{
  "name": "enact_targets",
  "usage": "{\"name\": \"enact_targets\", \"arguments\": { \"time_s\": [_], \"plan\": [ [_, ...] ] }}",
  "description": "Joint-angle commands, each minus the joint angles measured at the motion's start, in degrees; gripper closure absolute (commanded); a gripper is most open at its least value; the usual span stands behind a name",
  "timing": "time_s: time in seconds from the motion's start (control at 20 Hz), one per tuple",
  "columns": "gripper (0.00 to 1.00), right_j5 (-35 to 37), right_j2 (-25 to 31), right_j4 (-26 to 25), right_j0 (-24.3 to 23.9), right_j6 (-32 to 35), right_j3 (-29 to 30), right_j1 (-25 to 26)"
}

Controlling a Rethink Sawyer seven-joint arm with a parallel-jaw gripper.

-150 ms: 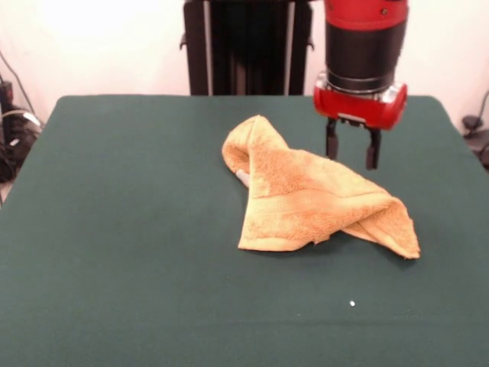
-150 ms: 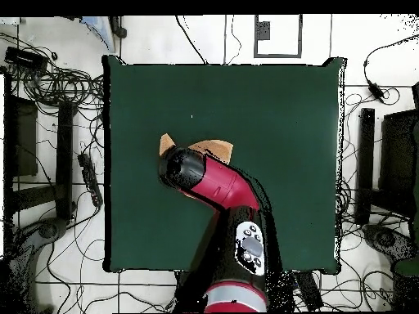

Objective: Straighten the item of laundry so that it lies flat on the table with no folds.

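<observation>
The orange-yellow towel [image 1: 313, 199] lies crumpled near the middle of the dark green table [image 1: 114, 229]. Its left part is humped up and its right corner is folded over into a thick roll. A bit of white label shows at its left edge. My gripper [image 1: 352, 157] hangs just above and behind the towel's right half, its two black fingers [image 1: 331, 141] apart with nothing between them. In the overhead view the arm covers most of the towel [image 2: 214, 147]; only two corners stick out, and the gripper itself is hidden there.
A small white speck [image 1: 352, 304] lies on the cloth in front of the towel. Cables and black stands [image 2: 49, 147] crowd the floor along both sides of the table [image 2: 286, 123].
</observation>
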Motion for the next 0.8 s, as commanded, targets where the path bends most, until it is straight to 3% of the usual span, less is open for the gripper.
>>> {"name": "enact_targets", "arguments": {
  "time_s": [0.05,0.45,0.8],
  "plan": [
    [0.0,-9.61,6.54,5.31,-1.05,16.32,1.63,5.84],
    [0.0,-14.23,10.98,2.89,-4.81,13.95,1.94,7.15],
    [0.0,-8.32,7.25,-0.29,-4.46,10.38,0.07,6.27]
  ]
}}
